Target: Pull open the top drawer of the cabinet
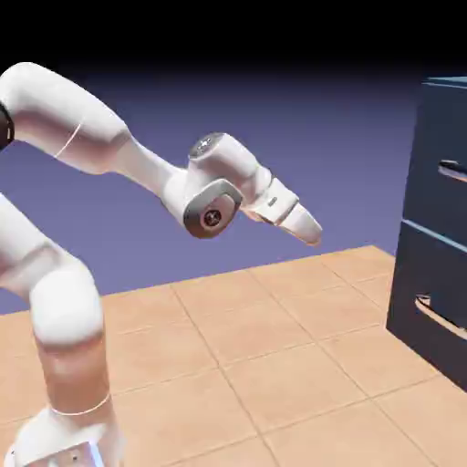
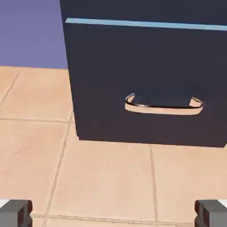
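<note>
My pincer [image 1: 308, 228] hangs in the air well short of the cabinet [image 1: 438, 228], jaws spread as wide as they go and holding nothing; in the hand view its two grey fingertips [image 2: 15, 212] sit far apart at the bottom corners with only bare bench [image 2: 106, 177] between them. The cabinet stands at the bench's far right edge in the exterior view. The top drawer [image 1: 447, 155] is its uppermost front, shut, with a thin pale bar handle [image 1: 451, 170] just showing at the frame's edge.

The step in hand, as I judge it, is the approach. My hand camera is looking at the lower drawer [image 2: 146, 84] and its curved handle [image 2: 163, 106], so the first thing to get right is height: I need to rise until the upper bar, not this curved one, sits centred between my fingertips. I should then travel level toward the front, keeping the jaws wide and turned so they straddle the bar from above and below. I'd close only once the bar is deep between the pads, then pull straight back along the drawer's run; any sideways or downward drift could slip the thin bar out.
</note>
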### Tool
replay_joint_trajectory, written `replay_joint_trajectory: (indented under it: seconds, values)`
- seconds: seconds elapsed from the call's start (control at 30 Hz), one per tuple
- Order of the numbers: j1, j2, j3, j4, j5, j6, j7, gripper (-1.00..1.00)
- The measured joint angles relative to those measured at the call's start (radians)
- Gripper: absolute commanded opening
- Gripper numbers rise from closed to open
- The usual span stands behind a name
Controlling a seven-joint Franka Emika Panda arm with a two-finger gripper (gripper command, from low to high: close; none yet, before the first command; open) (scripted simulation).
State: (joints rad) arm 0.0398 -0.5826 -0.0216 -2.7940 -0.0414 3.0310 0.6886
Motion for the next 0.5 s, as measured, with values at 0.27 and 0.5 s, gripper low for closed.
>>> replay_joint_trajectory:
  seconds: [0.27,0.5]
  values:
    - [0.185,-0.083,-0.144,0.106,-0.275,-0.04,-0.348,1.0]
    - [0.346,-0.156,-0.269,0.199,-0.515,-0.075,-0.652,1.0]
